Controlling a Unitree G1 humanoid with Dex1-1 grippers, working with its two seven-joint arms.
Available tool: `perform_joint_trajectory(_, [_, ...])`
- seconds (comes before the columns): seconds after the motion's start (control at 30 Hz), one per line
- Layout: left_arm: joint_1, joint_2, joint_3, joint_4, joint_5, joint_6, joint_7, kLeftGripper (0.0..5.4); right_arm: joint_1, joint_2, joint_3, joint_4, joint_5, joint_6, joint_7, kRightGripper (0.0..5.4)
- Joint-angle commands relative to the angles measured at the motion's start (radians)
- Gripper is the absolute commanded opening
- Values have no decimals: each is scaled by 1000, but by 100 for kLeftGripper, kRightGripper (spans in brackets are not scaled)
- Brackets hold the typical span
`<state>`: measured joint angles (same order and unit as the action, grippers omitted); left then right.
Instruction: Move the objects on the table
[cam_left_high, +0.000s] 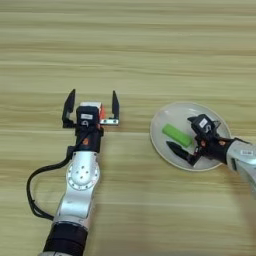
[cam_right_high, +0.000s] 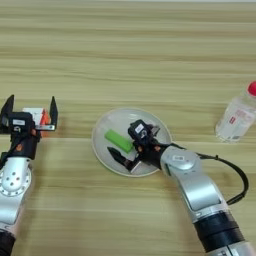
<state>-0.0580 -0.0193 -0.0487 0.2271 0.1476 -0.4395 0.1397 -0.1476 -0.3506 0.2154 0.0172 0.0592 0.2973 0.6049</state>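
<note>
Left gripper fingers spread wide above small multicoloured puzzle cube. Right gripper open over round pale plate, beside flat bright-green block.

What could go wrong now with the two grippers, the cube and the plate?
1. The open left gripper is above the cube; lowering it off-centre might push the cube aside.
2. The right gripper is low over the plate beside the green block; pulling away might drag the plate.
3. A wide right-arm swing could topple the bottle.
</note>
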Motion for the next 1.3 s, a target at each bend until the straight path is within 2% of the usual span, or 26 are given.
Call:
perform_joint_trajectory(0.03, [7,-6,-5,-13,9,17,5,539,-17,-1,10,8,3,29,18,540])
perform_joint_trajectory(0.33, [9,-9,-6,-18,14,19,9,539,-19,1,11,5,21,101,42,540])
perform_joint_trajectory(0.5, [9,-10,-6,-18,15,20,11,539,-25,-5,18,26,12,106,38,540])
perform_joint_trajectory(1.3, [9,-9,-7,-21,18,21,17,540,-26,-5,16,40,11,98,32,291])
